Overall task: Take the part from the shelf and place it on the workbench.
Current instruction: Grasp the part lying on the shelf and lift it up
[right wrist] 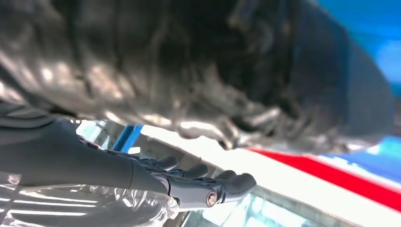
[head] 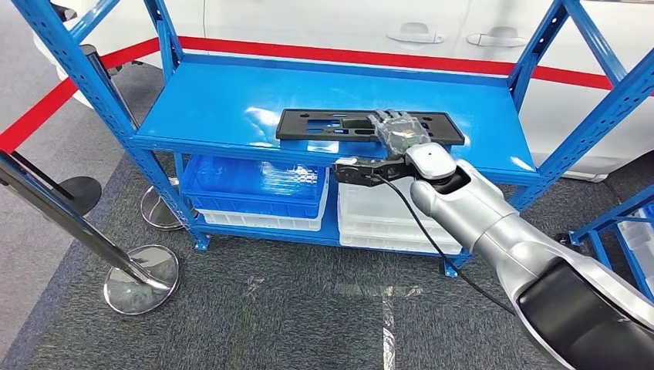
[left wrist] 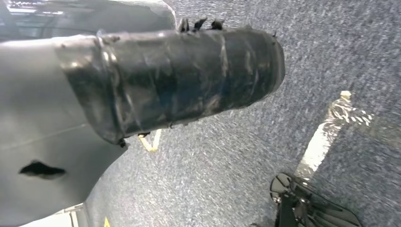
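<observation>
A flat black part [head: 332,125] with several cut-outs lies on the top board of the blue shelf [head: 224,100], close to its front edge. My right hand [head: 397,137] reaches in from the right. Its fingers lie flat on the right half of the part, and its wrist camera mount sticks out left, in front of and below the shelf's front lip. The part rests on the board, not lifted. In the right wrist view the dark fingers [right wrist: 203,187] point out beside a blurred dark surface. My left hand [left wrist: 179,80] hangs over grey carpet; its wrapped cover hides its fingers.
On the lower board sit a blue crate [head: 254,185] and white bins [head: 378,220]. A slanted barrier pole stands on a chrome base [head: 143,279] at the left. A white car [head: 432,31] stands behind the shelf. Another blue rack [head: 626,223] is at the right.
</observation>
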Robot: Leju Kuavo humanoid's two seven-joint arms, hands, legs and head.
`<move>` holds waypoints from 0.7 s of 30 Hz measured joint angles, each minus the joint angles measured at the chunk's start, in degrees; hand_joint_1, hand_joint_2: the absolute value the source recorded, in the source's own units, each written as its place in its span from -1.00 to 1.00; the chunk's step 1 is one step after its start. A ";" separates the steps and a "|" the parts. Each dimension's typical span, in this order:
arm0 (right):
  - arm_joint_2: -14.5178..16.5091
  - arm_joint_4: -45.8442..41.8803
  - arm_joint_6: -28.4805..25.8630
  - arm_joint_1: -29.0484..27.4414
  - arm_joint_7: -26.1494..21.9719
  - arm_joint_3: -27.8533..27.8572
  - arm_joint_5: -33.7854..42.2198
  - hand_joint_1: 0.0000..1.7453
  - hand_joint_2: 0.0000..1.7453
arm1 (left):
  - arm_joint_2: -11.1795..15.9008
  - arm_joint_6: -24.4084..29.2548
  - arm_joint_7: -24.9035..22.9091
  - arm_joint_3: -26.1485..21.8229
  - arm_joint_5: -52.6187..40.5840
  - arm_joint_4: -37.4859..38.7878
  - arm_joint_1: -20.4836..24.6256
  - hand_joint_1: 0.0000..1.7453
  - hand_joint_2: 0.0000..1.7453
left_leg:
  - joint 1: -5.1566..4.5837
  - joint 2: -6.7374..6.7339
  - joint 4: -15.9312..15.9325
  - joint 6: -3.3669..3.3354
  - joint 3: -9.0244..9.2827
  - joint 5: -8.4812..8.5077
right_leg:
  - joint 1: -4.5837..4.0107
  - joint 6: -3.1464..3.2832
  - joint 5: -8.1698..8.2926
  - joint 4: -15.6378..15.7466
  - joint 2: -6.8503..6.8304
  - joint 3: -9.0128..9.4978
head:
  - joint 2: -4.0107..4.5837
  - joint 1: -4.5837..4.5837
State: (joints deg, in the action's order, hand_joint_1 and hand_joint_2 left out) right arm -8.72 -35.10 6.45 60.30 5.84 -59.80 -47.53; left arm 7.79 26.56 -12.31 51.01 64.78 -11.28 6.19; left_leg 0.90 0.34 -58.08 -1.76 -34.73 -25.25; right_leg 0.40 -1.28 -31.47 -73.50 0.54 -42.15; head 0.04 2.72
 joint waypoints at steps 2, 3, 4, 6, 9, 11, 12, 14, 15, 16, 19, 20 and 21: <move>-0.46 0.22 0.14 -0.69 -0.01 0.00 0.05 -1.00 -1.00 | 0.06 0.01 0.03 0.00 0.00 0.00 -0.06 -1.00 -1.00 | 0.04 0.15 -0.19 0.01 0.42 -0.48 | 0.22 -0.06 2.07 0.28 -0.04 -0.85 | 0.00 -0.01; -0.64 0.32 0.12 -0.84 -0.01 0.01 0.04 -1.00 -1.00 | 0.06 0.03 0.01 0.00 0.00 0.00 -0.11 -1.00 -1.00 | 0.08 0.21 -0.35 0.13 0.68 -0.79 | 0.28 0.00 4.24 3.25 -0.07 0.17 | 0.00 -0.01; -0.80 0.37 0.06 -0.87 -0.01 0.02 0.04 -1.00 -1.00 | 0.07 0.05 -0.03 0.00 0.00 0.00 -0.15 -1.00 -1.00 | 0.12 0.24 -0.52 0.30 0.92 -1.14 | 0.31 0.09 6.29 7.10 -0.12 1.66 | 0.00 -0.02; -1.05 0.43 -0.07 -0.80 -0.02 0.05 0.02 -1.00 -1.00 | 0.14 0.13 -0.14 -0.01 -0.01 0.00 -0.06 -1.00 -1.00 | -0.01 0.26 -0.81 0.83 1.05 -1.69 | 0.09 0.37 8.14 12.70 -0.12 4.26 | -0.01 -0.01; -1.26 0.52 -0.11 -1.07 -0.06 0.07 -0.02 -1.00 -0.50 | 0.28 0.17 -0.33 -0.01 -0.09 0.00 0.02 -1.00 -1.00 | -0.15 0.26 -0.44 1.71 1.16 -1.78 | -0.17 1.04 7.83 14.08 0.05 4.99 | -0.01 0.21; -1.38 0.56 0.01 -1.16 -0.15 0.08 -0.16 -1.00 0.50 | 0.30 0.15 -0.44 0.00 -0.31 0.00 0.00 -1.00 -1.00 | -0.11 0.13 -0.76 2.29 1.19 -2.34 | 0.04 1.64 7.80 14.45 0.10 5.37 | -0.01 0.29; -1.44 0.56 0.09 -1.16 -0.25 0.09 -0.24 -1.00 1.00 | 0.30 0.14 -0.43 0.00 -0.42 0.00 -0.01 -1.00 -1.00 | -0.10 0.05 -2.40 2.54 0.53 -3.28 | 0.18 1.96 7.75 14.67 0.11 5.69 | -0.01 0.42; -1.49 0.57 0.22 -1.44 -0.42 0.09 -0.39 -1.00 1.00 | 0.30 0.10 -0.16 0.00 -0.47 0.00 0.02 -1.00 -1.00 | -0.12 -0.05 -9.08 2.83 -2.73 -6.18 | 0.21 2.47 7.52 14.89 0.10 6.28 | 0.00 0.64; -1.49 0.60 0.29 -1.76 -0.49 0.09 -0.44 -1.00 1.00 | 0.30 0.06 0.11 0.00 -0.46 0.00 0.03 -1.00 -1.00 | -0.15 -0.05 -13.31 2.87 -5.04 -7.61 | 0.09 2.67 7.36 14.89 0.10 6.48 | 0.00 0.72; -1.49 0.64 0.32 -2.16 -0.52 0.09 -0.48 -1.00 1.00 | 0.28 0.02 0.36 0.00 -0.45 0.00 0.00 -1.00 -1.00 | -0.17 -0.05 -16.31 2.83 -6.93 -8.24 | -0.07 2.83 7.23 14.88 0.10 6.63 | 0.00 0.72; -1.49 0.76 0.27 -2.93 -0.53 0.09 -0.55 -1.00 1.00 | 0.20 -0.07 0.82 0.00 -0.44 0.00 -0.13 -1.00 -1.00 | -0.41 -0.04 -12.96 1.96 -6.68 -3.95 | -0.60 3.05 6.76 14.86 0.22 7.30 | 0.00 0.72; -1.49 0.78 0.24 -2.95 -0.53 0.09 -0.58 -1.00 1.00 | 0.24 -0.08 0.90 0.00 -0.44 0.01 -0.13 -1.00 -1.00 | -0.63 -0.05 -8.64 1.36 -4.94 -1.65 | -0.71 3.06 6.58 14.89 0.27 7.59 | 0.00 0.68; -1.50 0.79 0.22 -2.90 -0.53 0.09 -0.63 -1.00 1.00 | 0.30 -0.09 0.96 0.00 -0.45 0.01 -0.11 -1.00 -1.00 | -0.86 -0.06 -4.88 0.81 -3.13 -0.11 | -0.90 3.00 6.40 14.91 0.30 7.80 | 0.00 0.63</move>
State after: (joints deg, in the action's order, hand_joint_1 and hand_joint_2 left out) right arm -10.21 -34.31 6.67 57.40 5.31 -59.71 -48.16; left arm 8.08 26.47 -11.35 51.01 64.34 -11.27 6.08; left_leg 0.05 0.28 -62.96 -0.95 -37.85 -25.36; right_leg -0.50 1.72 -25.07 -58.59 0.85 -34.35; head 0.04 3.35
